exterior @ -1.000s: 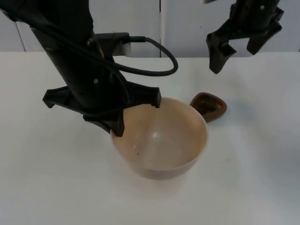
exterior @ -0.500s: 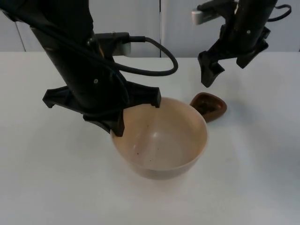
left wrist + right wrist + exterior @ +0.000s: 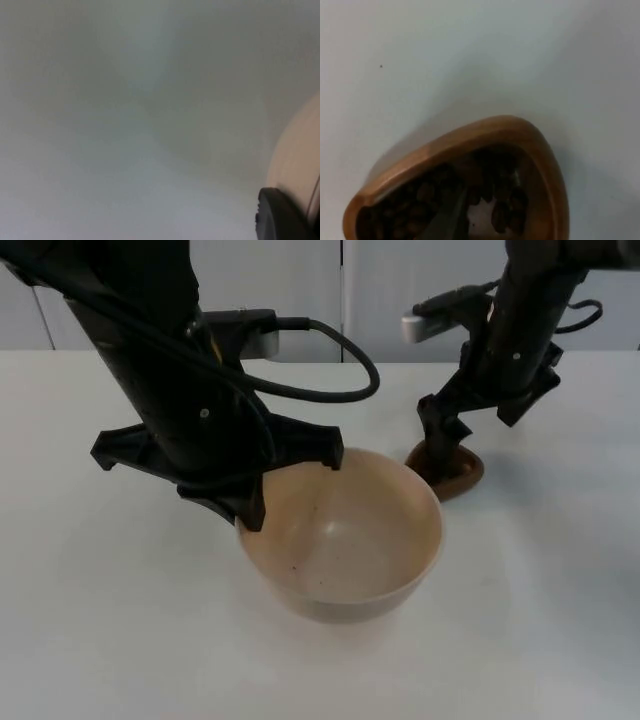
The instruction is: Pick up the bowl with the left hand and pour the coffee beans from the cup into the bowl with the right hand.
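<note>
Top view: one bowl (image 3: 345, 540), one cup (image 3: 452, 472) with beans.

White table (image 3: 90, 620): cup (image 3: 455, 472) on it, bowl held above it.

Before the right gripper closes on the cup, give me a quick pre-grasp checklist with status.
1. Left gripper on the bowl rim: ok, finger at the rim.
2. Bowl upright, opening up: ok.
3. Cup upright with coffee beans inside: ok.
4. Right gripper at the cup: ok, one finger reaches inside.
5. Second finger outside the cup wall: cannot tell.
6. Cup apart from the bowl: cannot tell; they sit very close in the top view.
</note>
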`<act>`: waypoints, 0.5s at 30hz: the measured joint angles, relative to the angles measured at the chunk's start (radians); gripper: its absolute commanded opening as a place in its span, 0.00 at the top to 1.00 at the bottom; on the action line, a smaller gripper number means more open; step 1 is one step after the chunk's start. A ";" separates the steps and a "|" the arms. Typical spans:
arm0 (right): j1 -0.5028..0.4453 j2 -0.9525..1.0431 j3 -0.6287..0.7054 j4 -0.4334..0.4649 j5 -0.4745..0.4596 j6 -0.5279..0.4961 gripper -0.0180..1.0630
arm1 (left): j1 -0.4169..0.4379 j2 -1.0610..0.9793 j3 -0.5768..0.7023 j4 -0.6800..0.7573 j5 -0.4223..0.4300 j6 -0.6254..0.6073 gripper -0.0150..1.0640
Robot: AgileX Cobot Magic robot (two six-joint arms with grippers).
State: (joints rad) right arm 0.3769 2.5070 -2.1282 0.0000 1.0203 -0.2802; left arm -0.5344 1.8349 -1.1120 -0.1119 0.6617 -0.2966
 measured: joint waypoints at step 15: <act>0.000 0.030 0.000 0.000 -0.009 0.000 0.24 | 0.000 0.000 0.000 0.000 0.000 0.000 0.99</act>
State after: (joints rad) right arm 0.3769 2.5366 -2.1282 0.0000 1.0116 -0.2802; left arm -0.5344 1.8349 -1.1120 -0.1119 0.6617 -0.2966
